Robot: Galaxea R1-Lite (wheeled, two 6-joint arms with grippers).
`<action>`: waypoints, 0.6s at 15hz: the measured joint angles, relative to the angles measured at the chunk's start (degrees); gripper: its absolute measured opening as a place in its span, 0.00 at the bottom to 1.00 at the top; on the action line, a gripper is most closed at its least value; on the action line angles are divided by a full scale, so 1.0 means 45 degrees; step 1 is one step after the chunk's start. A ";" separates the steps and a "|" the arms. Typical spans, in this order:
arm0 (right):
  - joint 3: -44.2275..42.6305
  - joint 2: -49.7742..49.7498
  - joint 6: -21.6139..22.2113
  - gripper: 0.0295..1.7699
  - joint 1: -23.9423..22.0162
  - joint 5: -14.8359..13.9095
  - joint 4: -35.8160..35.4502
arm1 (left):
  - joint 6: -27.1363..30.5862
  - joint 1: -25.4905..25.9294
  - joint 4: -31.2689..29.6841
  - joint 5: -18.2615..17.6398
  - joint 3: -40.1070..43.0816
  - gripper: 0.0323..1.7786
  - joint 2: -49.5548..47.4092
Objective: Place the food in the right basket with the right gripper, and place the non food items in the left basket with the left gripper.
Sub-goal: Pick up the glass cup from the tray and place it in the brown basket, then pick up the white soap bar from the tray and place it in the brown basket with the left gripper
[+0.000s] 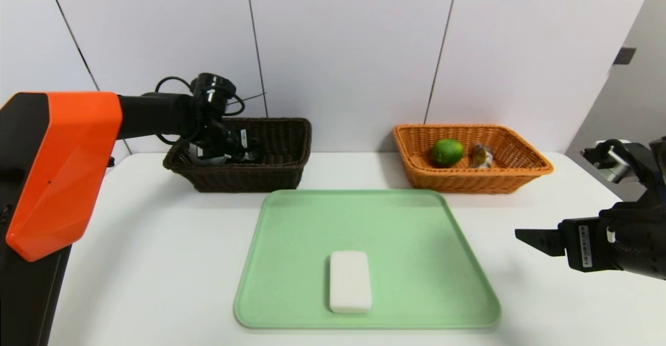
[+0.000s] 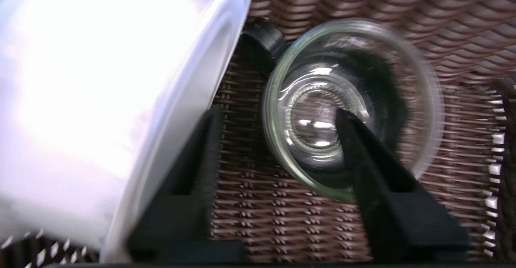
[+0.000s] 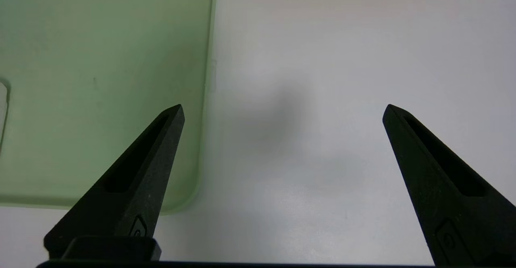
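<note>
My left gripper (image 1: 223, 151) reaches down inside the dark brown left basket (image 1: 281, 171). In the left wrist view its jaws (image 2: 276, 113) stand open over the woven floor (image 2: 282, 219). A clear glass cup (image 2: 314, 98) stands upright there, blurred, with one fingertip (image 2: 346, 127) in front of its mouth and the other clear of its rim. The white roll (image 2: 100, 98) rests beside the other finger. The white bar (image 1: 350, 281) lies on the green tray (image 1: 416, 231). The lime (image 1: 447, 152) and wrapped sweets (image 1: 481, 156) sit in the orange right basket (image 1: 520, 171). My right gripper (image 1: 530, 238) hovers open and empty.
Both baskets stand against the back wall, with the tray in front of them at the table's middle. In the right wrist view the open right gripper (image 3: 282, 109) hangs over white table (image 3: 342, 58) just off the tray's corner (image 3: 100, 58).
</note>
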 joint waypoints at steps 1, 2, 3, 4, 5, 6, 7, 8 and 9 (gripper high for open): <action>0.0103 -0.0016 0.0000 0.96 0.0000 0.0000 0.0005 | 0.0038 -0.0030 0.0000 -0.0005 0.0000 0.63 -0.0241; 0.0173 -0.0030 0.0000 0.96 0.0000 0.0000 0.0005 | 0.0127 -0.0087 0.0011 0.0000 0.0000 0.67 -0.0607; 0.0219 -0.0049 0.0011 0.96 0.0000 -0.0005 0.0005 | 0.0214 -0.0195 0.0065 0.0000 0.0000 0.71 -0.1038; 0.0244 -0.0065 0.0011 0.96 0.0000 -0.0016 0.0000 | 0.0263 -0.0398 0.0195 0.0005 0.0000 0.74 -0.1587; 0.0252 -0.0079 0.0011 0.96 0.0000 -0.0016 0.0000 | 0.0295 -0.0691 0.0433 0.0000 0.0000 0.77 -0.2162; 0.0265 -0.0092 0.0016 0.96 0.0000 -0.0019 0.0000 | 0.0295 -0.1089 0.0802 0.0019 0.0000 0.79 -0.2774; 0.0306 -0.0103 0.0016 0.96 -0.0005 -0.0024 0.0000 | 0.0257 -0.1709 0.1487 0.0079 0.0000 0.81 -0.3481; 0.0331 -0.0108 0.0019 0.96 0.0000 -0.0011 0.0000 | 0.0103 -0.2389 0.2303 0.0146 0.0000 0.83 -0.4055; 0.0344 -0.0114 0.0041 0.96 0.0000 -0.0019 0.0000 | -0.0203 -0.3099 0.3124 0.0263 0.0000 0.84 -0.4508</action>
